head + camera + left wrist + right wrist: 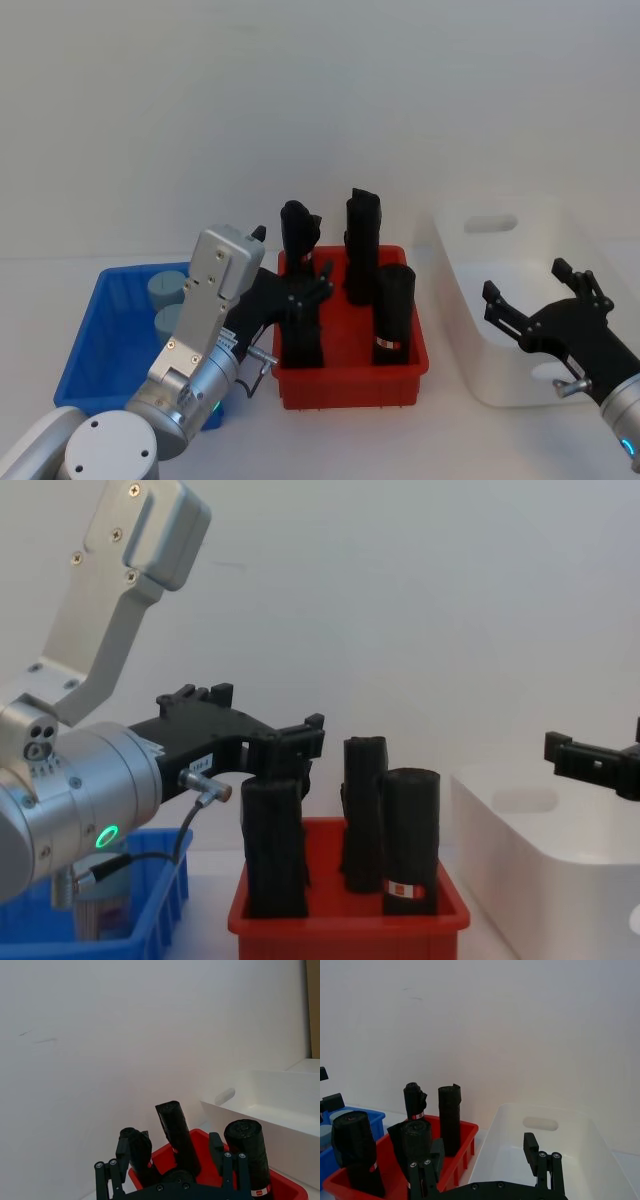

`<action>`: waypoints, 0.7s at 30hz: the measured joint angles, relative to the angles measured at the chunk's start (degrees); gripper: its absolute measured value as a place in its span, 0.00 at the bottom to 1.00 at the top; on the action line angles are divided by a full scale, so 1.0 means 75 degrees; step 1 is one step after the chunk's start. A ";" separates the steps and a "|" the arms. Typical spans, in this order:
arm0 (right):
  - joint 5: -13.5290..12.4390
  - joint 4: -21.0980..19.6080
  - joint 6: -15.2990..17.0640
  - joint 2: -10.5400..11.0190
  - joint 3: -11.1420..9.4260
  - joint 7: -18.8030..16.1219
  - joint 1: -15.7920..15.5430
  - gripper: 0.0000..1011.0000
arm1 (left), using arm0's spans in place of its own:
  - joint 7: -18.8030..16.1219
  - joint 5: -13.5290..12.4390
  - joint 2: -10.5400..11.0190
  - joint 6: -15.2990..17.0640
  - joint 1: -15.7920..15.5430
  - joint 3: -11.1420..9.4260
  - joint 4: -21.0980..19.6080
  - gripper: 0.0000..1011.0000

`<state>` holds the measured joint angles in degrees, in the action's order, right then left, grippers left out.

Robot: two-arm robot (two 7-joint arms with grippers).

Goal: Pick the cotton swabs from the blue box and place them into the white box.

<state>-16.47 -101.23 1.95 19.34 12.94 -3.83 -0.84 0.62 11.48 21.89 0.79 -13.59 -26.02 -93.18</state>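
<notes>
Looks like the reach step: the cotton swabs [165, 290] sit in the blue box [105, 335], none gripped. Left gripper [305, 290] hangs wide open over the red bin [350, 385], right gripper [525, 282] spread empty above the white box [455, 300], so left likely needs to shift over a tub and drop

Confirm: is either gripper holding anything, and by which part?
Nothing is held. The left gripper hangs open above the red bin; the right gripper hangs open over the white box. The swab tubs sit in the blue box.
</notes>
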 joint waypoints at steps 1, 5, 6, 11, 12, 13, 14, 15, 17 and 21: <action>0.0000 0.0000 0.0000 0.0000 0.0000 0.0000 0.0000 0.99 | 0.0000 0.0000 0.0000 0.0000 0.0000 0.0000 0.0000 0.99; 0.0001 0.0000 0.0000 0.0000 0.0000 0.0000 0.0000 0.99 | 0.0000 0.0000 0.0000 0.0000 0.0000 0.0000 0.0000 0.99; 0.0000 0.0000 0.0000 0.0000 0.0000 0.0000 0.0000 0.99 | 0.0000 0.0000 0.0000 0.0000 0.0000 0.0000 0.0000 0.99; 0.0000 0.0000 0.0000 0.0000 0.0000 0.0000 0.0000 0.99 | 0.0000 0.0000 0.0000 0.0000 0.0000 0.0000 0.0000 0.99; 0.0000 0.0000 0.0000 0.0000 0.0000 0.0000 0.0001 0.99 | 0.0000 0.0000 0.0000 0.0000 0.0000 0.0000 0.0000 0.99; 0.0000 0.0000 0.0000 0.0000 0.0000 0.0000 0.0000 0.99 | 0.0000 0.0000 0.0000 0.0000 0.0000 0.0000 0.0000 0.99; 0.0000 0.0000 0.0000 0.0000 0.0000 0.0000 0.0000 0.99 | 0.0000 0.0000 0.0000 0.0000 0.0000 0.0000 0.0000 0.99; 0.0000 0.0000 0.0000 0.0000 0.0000 0.0000 0.0000 0.99 | 0.0000 0.0000 0.0000 0.0000 0.0000 0.0000 0.0000 0.99; 0.0000 0.0000 0.0000 0.0000 0.0000 0.0000 0.0000 0.99 | 0.0000 0.0000 0.0000 0.0000 0.0000 0.0000 0.0000 0.99; 0.0000 0.0000 0.0000 0.0000 0.0000 0.0000 0.0000 0.99 | 0.0000 0.0000 0.0000 0.0000 0.0000 0.0000 0.0000 0.99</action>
<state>-16.47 -101.23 1.95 19.33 12.94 -3.82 -0.84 0.62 11.48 21.89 0.79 -13.59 -26.02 -93.18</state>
